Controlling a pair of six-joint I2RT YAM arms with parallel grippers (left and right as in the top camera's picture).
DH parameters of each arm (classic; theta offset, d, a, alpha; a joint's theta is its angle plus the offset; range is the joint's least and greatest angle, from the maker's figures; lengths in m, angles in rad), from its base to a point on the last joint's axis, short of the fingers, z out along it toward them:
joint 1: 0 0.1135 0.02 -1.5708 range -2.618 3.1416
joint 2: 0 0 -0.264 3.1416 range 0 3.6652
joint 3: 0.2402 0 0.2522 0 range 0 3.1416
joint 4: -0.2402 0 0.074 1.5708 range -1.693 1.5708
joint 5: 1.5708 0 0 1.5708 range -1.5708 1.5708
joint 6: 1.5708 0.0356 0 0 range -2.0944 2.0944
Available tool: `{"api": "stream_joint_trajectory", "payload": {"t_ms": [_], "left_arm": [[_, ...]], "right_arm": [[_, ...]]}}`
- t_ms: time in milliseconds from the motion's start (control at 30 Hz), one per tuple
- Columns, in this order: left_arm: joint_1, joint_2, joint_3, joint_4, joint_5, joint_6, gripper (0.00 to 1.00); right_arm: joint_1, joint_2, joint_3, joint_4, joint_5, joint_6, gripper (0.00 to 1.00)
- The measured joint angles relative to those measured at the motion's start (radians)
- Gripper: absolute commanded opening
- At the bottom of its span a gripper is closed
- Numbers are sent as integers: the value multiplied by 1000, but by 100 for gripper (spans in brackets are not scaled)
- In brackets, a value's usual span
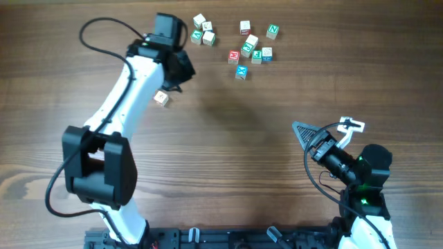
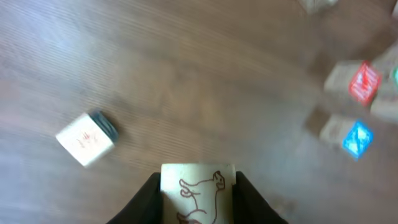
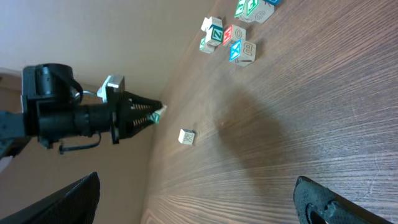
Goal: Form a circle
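Two dark fingers of the left gripper were clamped on a pale cube bearing a brown animal outline, toward the table's far left. Near it lay a lone tan cube. Further right, by the far edge, loose letter cubes sat scattered, a blue-faced cube nearest. The right gripper stood wide open near the front right corner.

Left gripper: no room between jaws, horse-marked cube fills the gap. Straight ahead of jaws: bare table, open lane. Ahead-left: lone cube in the way. Ahead-right: red-faced cube and blue-faced cube, near each other. Right gripper: jaws wide apart, bare wood between. Ahead-left: left arm bars passage.
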Motion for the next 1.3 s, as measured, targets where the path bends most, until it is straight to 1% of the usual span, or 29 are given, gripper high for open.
{"api": "stream_joint_trajectory", "payload": {"t_ms": [33,167,267,367,533,633,667,767,833,900,1100,1133,1167,1200,1300], "left_arm": [[-35,0,0,-24,3,-6,11],[-92,0,0,-105,-8,-42,4],[-115,0,-10,-220,-62,-79,5],[-120,-2,-63,-222,-79,-102,4],[-121,-2,-219,-149,-117,-199,4],[-121,-2,-301,-58,-137,-233,5],[-121,-2,-324,3,-142,-240,5],[-121,-2,-344,154,-149,-249,5],[-121,-2,-345,222,-151,-254,6],[-121,-2,-345,250,-164,-259,7],[-121,-2,-350,269,-266,-292,22],[-121,-2,-351,274,-277,-295,27],[-121,-2,-354,280,-286,-296,35],[-121,-2,-354,283,-294,-296,38],[-121,-2,-355,284,-301,-303,42]], "right_arm": [[0,0,0,0,-1,0,100],[0,0,0,0,-5,0,100],[0,0,0,0,-13,0,100],[0,0,0,-2,-16,-5,100],[0,0,0,-23,-19,-6,100],[0,0,0,-27,-19,-24,100],[0,0,0,-32,-19,-27,100],[0,0,0,-36,-19,-31,100],[0,0,0,-42,-19,-31,100],[0,0,0,-42,-19,-31,100],[0,0,0,-42,-19,-31,100],[0,0,0,-42,-19,-31,100],[0,0,0,-42,-19,-31,100],[0,0,0,-42,-19,-31,100],[0,0,0,-42,-19,-31,100]]}}
